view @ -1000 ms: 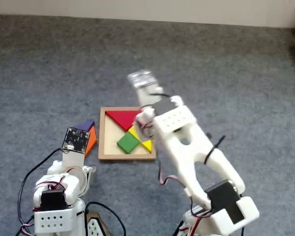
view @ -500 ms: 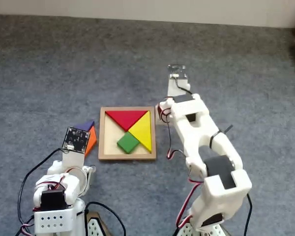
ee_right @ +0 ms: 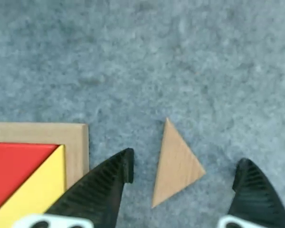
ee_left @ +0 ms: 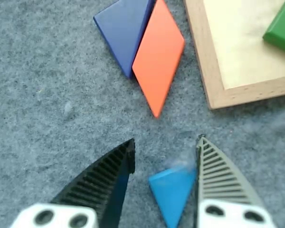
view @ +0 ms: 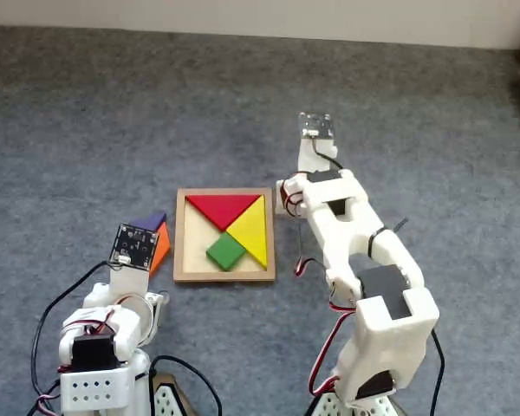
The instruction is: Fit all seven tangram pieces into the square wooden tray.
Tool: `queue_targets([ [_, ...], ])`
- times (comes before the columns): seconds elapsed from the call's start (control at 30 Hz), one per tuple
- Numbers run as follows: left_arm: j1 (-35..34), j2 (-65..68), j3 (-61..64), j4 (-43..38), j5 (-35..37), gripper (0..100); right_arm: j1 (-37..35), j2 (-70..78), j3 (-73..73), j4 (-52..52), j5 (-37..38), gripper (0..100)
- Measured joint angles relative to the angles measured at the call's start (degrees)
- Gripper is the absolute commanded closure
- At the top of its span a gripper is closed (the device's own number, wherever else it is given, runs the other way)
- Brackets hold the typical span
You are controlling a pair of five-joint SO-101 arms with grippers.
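The right gripper (ee_right: 185, 164) has swung off the tray (view: 180, 234) to past its far right corner, jaws spread astride the wooden triangle (ee_right: 175, 166); the left gripper (ee_left: 164, 147), also spread, flanks the blue triangle (ee_left: 173, 187); a fourth piece seems next

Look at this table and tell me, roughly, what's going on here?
Two robot arms are working on a tangram puzzle. The wooden tray already holds a red triangle, a yellow triangle and a green square. The right gripper hangs open over a plain wooden triangle just off the tray's corner. The left gripper sits open around a light blue triangle. An orange parallelogram and a dark blue triangle lie beside the tray.
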Motion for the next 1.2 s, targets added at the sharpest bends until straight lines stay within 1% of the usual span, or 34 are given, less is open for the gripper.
queue_targets([
  [0.13,0.0,0.0,0.0,0.0,0.0,79,0.2,0.0,0.0,-0.3,0.0,69.8],
  [0.27,0.0,0.0,0.0,0.0,0.0,79,0.2,0.0,0.0,-0.3,0.0,79.9],
  [0.33,0.0,0.0,0.0,0.0,0.0,79,0.8,0.0,0.0,-0.3,0.0,83.0],
  [0.67,0.0,0.0,0.0,0.0,0.0,79,1.1,-0.1,-0.5,-0.4,0.0,83.6],
  [0.83,0.0,0.0,0.0,0.0,0.0,79,1.1,-0.1,-0.6,-0.4,2.4,83.6],
  [1.07,0.0,0.0,0.0,0.0,0.0,79,1.0,0.0,-2.0,5.0,2.9,83.8],
  [1.2,0.0,0.0,0.0,0.0,0.0,79,1.0,0.0,-2.2,5.7,3.0,90.7],
])
